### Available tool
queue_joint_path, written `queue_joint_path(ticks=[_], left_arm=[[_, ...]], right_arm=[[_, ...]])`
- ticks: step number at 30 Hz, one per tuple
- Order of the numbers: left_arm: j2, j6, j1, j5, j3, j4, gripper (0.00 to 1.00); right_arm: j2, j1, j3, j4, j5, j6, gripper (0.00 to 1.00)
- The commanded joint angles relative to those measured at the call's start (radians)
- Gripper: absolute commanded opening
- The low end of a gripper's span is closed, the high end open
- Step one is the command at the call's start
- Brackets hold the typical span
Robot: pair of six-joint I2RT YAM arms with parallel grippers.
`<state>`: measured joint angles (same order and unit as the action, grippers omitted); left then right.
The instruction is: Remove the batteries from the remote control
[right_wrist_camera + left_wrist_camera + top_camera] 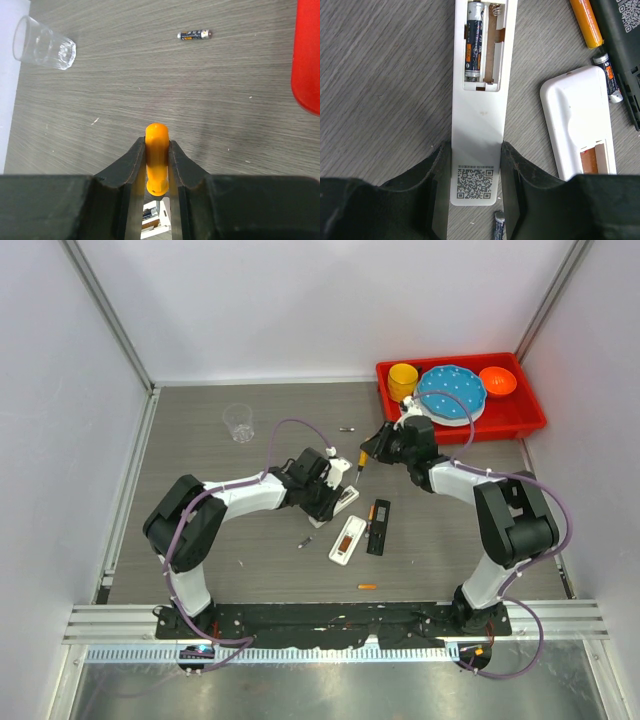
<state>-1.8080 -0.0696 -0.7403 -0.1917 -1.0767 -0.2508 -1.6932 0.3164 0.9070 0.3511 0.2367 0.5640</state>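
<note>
My left gripper (325,495) (476,150) is shut on the near end of a white remote (345,498) (479,105) that lies on the table with its compartment open. One dark grey battery (474,42) sits in the left slot; the right slot is empty. My right gripper (378,448) (157,145) is shut on an orange-handled pointed tool (361,460) (156,160), held above that remote's open end (152,217). Loose batteries lie about: a grey one (304,542) (499,225), an orange one (367,586), and a grey one far back (346,428) (195,34).
A second white remote (347,539) (577,125) and a black remote (378,513) (620,35) lie right of the held one, with an orange battery (587,22) and a grey battery (610,77) between them. A clear glass (238,422) (45,42) stands back left. A red tray (530,418) (307,55) of dishes is back right.
</note>
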Motion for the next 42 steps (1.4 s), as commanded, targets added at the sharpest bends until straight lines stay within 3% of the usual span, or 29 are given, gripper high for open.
queue_joint_path(ticks=[1,25,32,42], left_arm=[[-0.048,0.001,-0.011,-0.009,0.027,-0.082,0.18],[-0.056,0.001,-0.011,-0.015,0.023,-0.079,0.17],[-0.062,0.001,-0.013,-0.022,0.020,-0.080,0.16],[-0.059,-0.001,-0.013,-0.018,0.021,-0.076,0.10]], right_arm=[[-0.017,0.016,0.024,0.061,-0.020,-0.036,0.01],[-0.051,0.090,0.024,0.008,-0.093,-0.118,0.01],[-0.068,0.093,-0.016,0.083,-0.021,-0.038,0.01],[-0.103,0.084,-0.069,0.314,0.160,0.221,0.01]])
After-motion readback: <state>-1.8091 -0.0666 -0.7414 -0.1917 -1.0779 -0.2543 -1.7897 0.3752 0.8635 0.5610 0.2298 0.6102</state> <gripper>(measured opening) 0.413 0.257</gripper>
